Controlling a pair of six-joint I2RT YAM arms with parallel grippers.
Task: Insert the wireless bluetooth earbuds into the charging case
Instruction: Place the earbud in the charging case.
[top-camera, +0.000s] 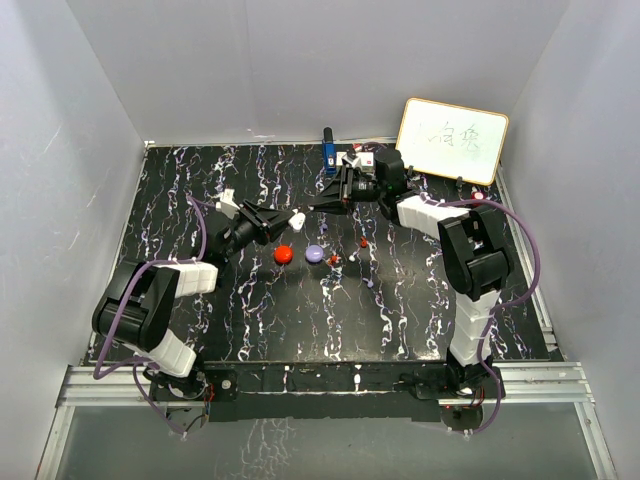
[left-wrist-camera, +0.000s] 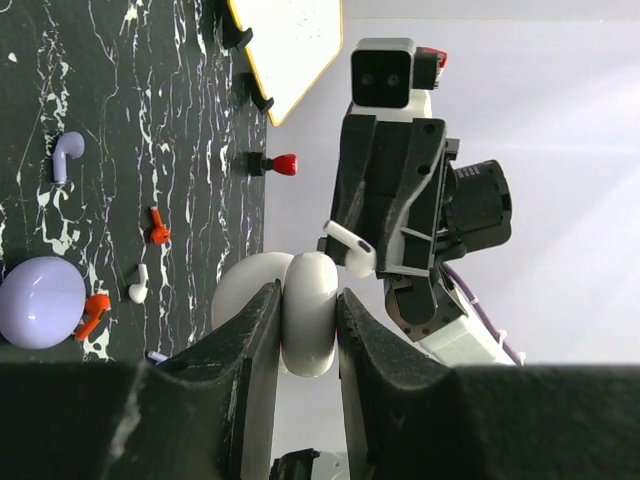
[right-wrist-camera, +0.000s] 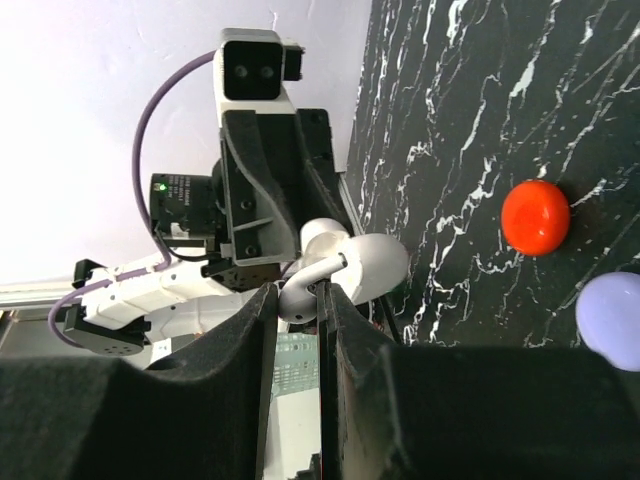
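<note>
Left claw (left-wrist-camera: 307, 298) clamped on white charging case (right-wrist-camera: 366, 263), lid swung open, held above tabletop (top-camera: 300, 320) toward the rear middle. Right claw (right-wrist-camera: 299, 292) faces it, pinched on one white earbud (left-wrist-camera: 350, 247). Bud sits just beside the case's open halves; cannot tell whether it touches.

Loose on tabletop: two purple earbuds (left-wrist-camera: 66, 152), two red earbuds (left-wrist-camera: 157, 231), second white earbud (left-wrist-camera: 139, 285). Red round case (right-wrist-camera: 535, 217) and purple round case (left-wrist-camera: 40, 300) lie side by side near them.
</note>
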